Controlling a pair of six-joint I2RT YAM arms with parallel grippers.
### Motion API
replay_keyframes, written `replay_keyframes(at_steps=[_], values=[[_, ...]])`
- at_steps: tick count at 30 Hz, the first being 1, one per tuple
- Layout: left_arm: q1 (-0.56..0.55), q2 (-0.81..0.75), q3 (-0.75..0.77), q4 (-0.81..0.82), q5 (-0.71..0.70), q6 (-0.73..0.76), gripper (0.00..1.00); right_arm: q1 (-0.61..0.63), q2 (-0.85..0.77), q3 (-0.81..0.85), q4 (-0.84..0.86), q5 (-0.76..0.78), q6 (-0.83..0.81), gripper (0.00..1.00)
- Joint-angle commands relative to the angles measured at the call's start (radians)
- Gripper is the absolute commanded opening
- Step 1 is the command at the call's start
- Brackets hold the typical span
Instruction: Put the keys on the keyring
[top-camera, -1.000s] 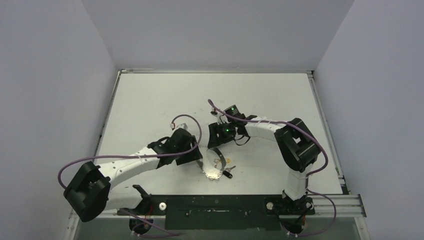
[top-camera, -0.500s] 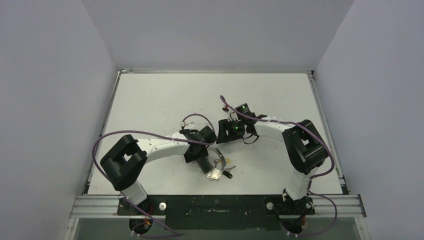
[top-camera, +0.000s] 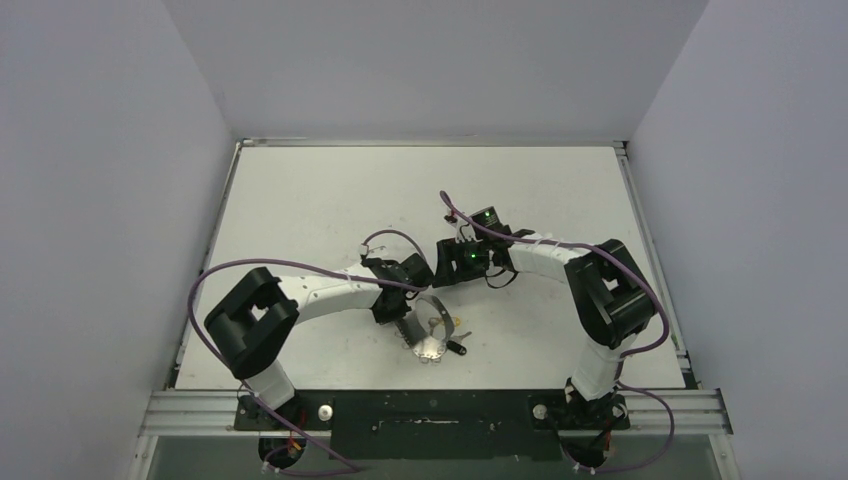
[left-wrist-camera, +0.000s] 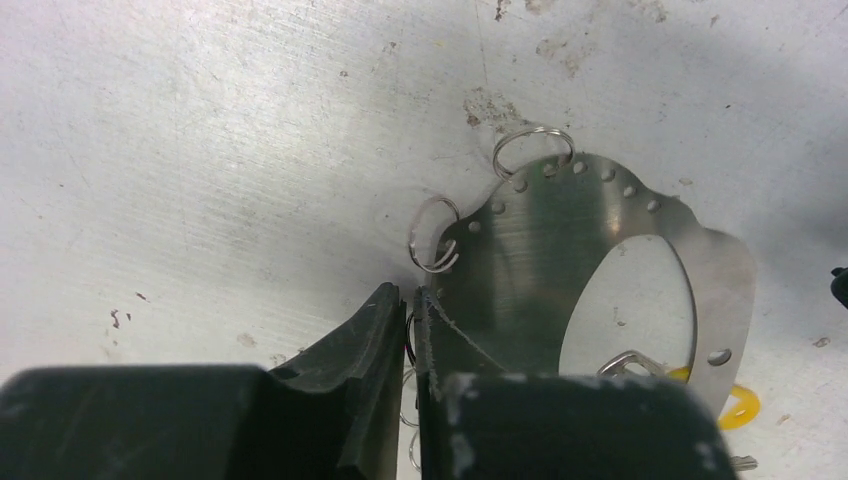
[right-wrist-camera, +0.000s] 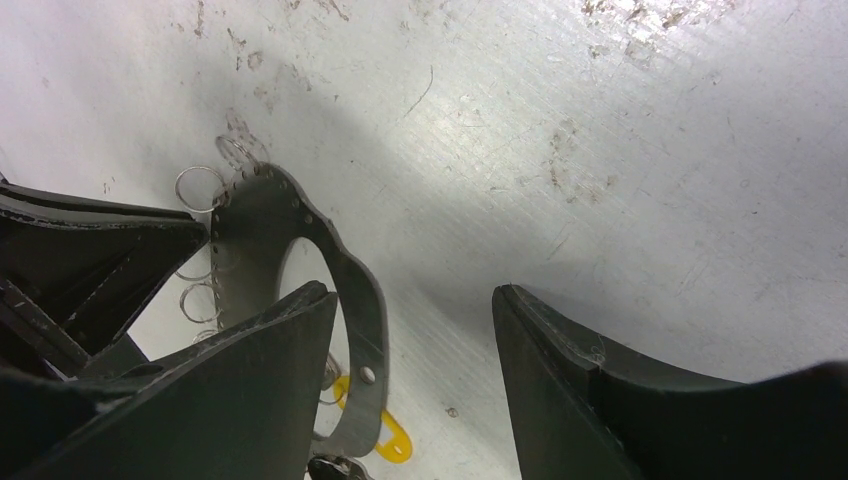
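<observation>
At the near middle of the table (top-camera: 300, 200), my left gripper (left-wrist-camera: 405, 300) is pinched almost flat onto the rim of the keyring (left-wrist-camera: 560, 230). Only a thin slit shows between the fingers, with the metal edge caught in it, and the keyring stands tipped up rather than lying flat. My right gripper (right-wrist-camera: 412, 300) hangs at about 1 o'clock of the keyring, jaws wide apart and holding nothing.

I judge this to be the bracing step: the keyring is steadied and no key is picked up yet. The yellow-headed key (right-wrist-camera: 385, 435) and the black-headed key (top-camera: 457, 348) lie on the table near 4 o'clock of the keyring, just beside it. Next my right gripper needs to drop to one of them and nip its head, a fine grasp on something so small.

Both blades are hard to make out. The black-headed key is cut off at the bottom of my right wrist view. My left fingers hide the rim where they bite, and some of the small rings (left-wrist-camera: 435, 235) too, so I cannot tell how deep the hold goes.
</observation>
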Motion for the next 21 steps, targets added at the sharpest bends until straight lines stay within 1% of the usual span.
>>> replay_keyframes(at_steps=[1, 5, 7, 8, 10, 12, 15, 19, 21], values=[[-0.007, -0.035, 0.000, -0.034, -0.017, -0.008, 0.03, -0.004, -0.023, -0.003, -0.003, 0.009, -0.009, 0.61], [-0.007, -0.043, -0.009, -0.033, -0.008, 0.002, 0.02, -0.004, -0.023, 0.001, -0.006, 0.007, -0.009, 0.61], [-0.007, -0.049, -0.022, -0.016, 0.001, 0.013, 0.04, -0.005, -0.022, 0.002, -0.009, 0.007, -0.010, 0.61], [-0.007, -0.054, -0.028, -0.006, 0.005, 0.019, 0.08, -0.005, -0.022, 0.003, -0.009, 0.007, -0.010, 0.61], [-0.007, -0.066, -0.039, 0.014, 0.018, 0.030, 0.21, -0.005, -0.022, 0.005, -0.011, 0.006, -0.012, 0.61], [-0.007, -0.076, -0.048, 0.028, 0.028, 0.033, 0.26, -0.004, -0.020, 0.007, -0.011, 0.004, -0.012, 0.61], [-0.012, -0.081, -0.055, 0.032, 0.036, 0.032, 0.27, -0.005, -0.017, 0.007, -0.011, 0.003, -0.012, 0.61], [-0.021, -0.074, -0.055, 0.038, 0.045, 0.022, 0.24, -0.005, -0.014, 0.009, -0.013, 0.000, -0.012, 0.61], [-0.026, -0.067, -0.046, 0.035, 0.047, 0.016, 0.25, -0.004, -0.014, 0.010, -0.013, -0.001, -0.012, 0.61]])
